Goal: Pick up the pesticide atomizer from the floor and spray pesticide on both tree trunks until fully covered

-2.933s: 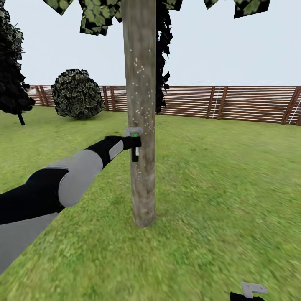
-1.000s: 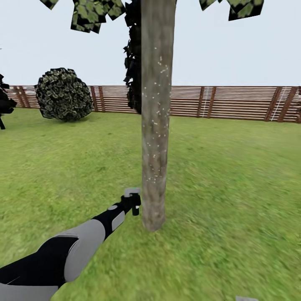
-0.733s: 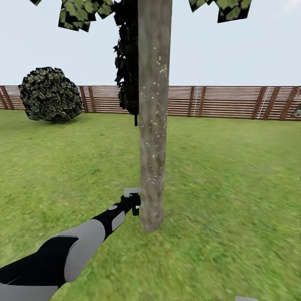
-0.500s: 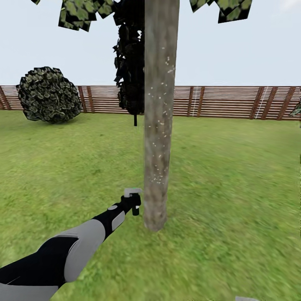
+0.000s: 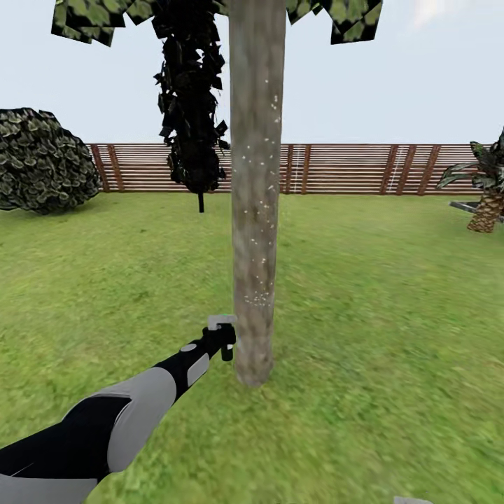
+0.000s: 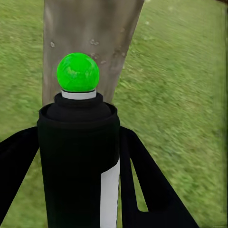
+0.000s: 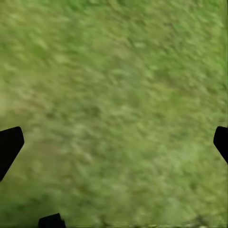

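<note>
Left gripper [image 5: 222, 343] clamped on the spray bottle [image 5: 225, 339], held low just at 9 o'clock of the tree trunk [image 5: 255, 210] near its base, green nozzle dot [image 6: 78, 72] aimed straight at the bark from the left wrist view. White speckles dotted up the trunk, wooden fence [image 5: 336, 168] running behind at 12 o'clock, round bush [image 5: 42, 168] off at 10, small palm [image 5: 488, 189] at 2. Right gripper [image 7: 114, 142] spread wide open over plain grass [image 7: 114, 95], gripping nothing.
</note>
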